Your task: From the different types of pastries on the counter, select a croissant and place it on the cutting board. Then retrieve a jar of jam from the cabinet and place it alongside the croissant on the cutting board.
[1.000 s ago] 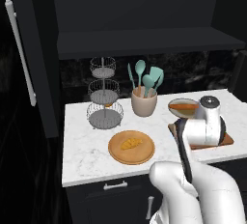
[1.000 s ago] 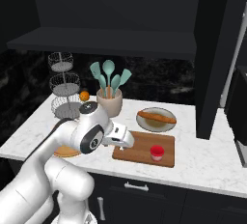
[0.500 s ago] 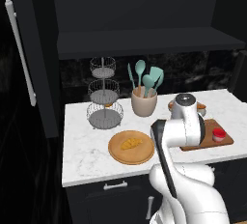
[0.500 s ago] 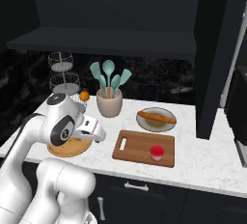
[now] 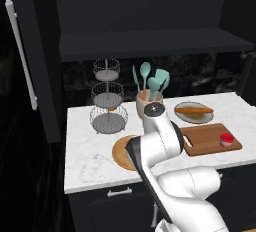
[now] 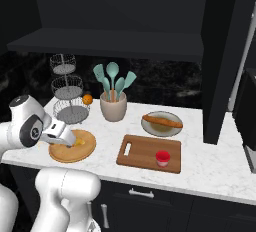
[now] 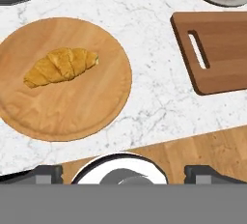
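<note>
Golden croissant (image 7: pixel 61 67) lay on round plate (image 7: pixel 96 117) — gripper (image 6: pixel 64 135) above it, jaw open; descent was judged best centred across its thick middle.

The arm (image 5: pixel 159 141) hides part of the round plate (image 5: pixel 120 152); the cutting board (image 7: pixel 222 54) runs off-frame.

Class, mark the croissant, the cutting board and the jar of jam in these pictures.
croissant (image 7: pixel 61 66), hand view, middle of the crescent.
cutting board (image 6: pixel 145 152), right base view, bare wood at the centre.
jar of jam (image 6: pixel 162 156), right base view, red top.
</note>
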